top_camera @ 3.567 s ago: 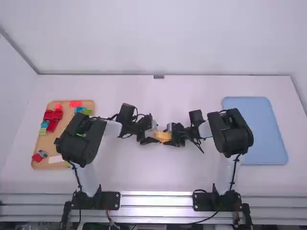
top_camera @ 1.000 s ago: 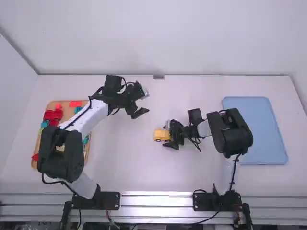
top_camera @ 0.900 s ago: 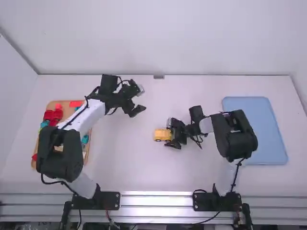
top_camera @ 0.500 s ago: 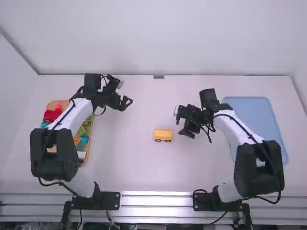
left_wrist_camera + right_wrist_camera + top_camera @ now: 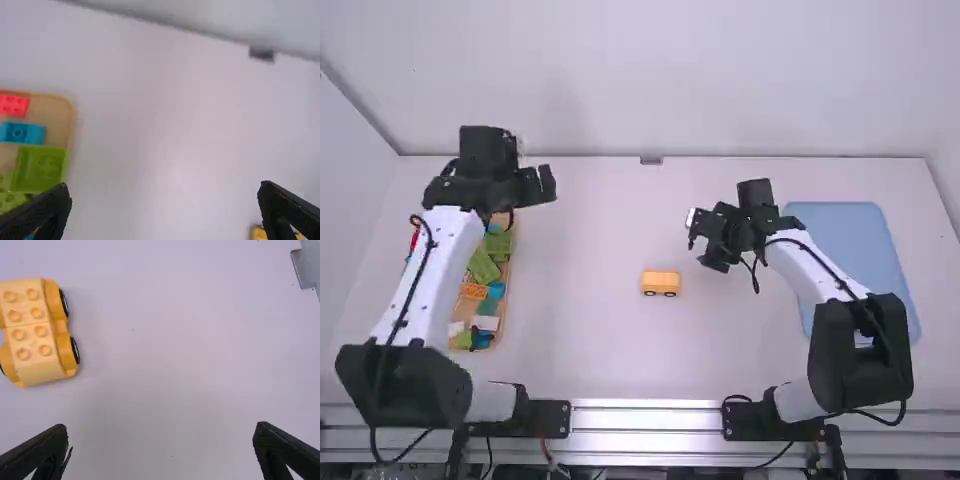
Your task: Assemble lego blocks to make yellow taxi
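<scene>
- Fetching another block looks like the step in hand: the right end effector (image 5: pixel 161 429) is empty, its fingers wide apart over the bench (image 5: pixel 165 375).
- Just to its left, and slightly nearer the arm bases, the yellow taxi (image 5: pixel 35 335) stands on its wheels, touched by neither end effector; two studded blocks sit side by side on top.
- If the build is incomplete, as I judge, the next move calls for lowering the left end effector into the wooden tray for another block.
- Right of the right end effector, partly under its own arm, lies the blue tray (image 5: pixel 855 240), perhaps the taxi's destination.
- Well apart on the left, the left end effector (image 5: pixel 165 187) is also open and empty.
- Beyond it, farther left, the wooden tray (image 5: pixel 52 112) holds spare blocks, should a roof piece be wanted.
</scene>
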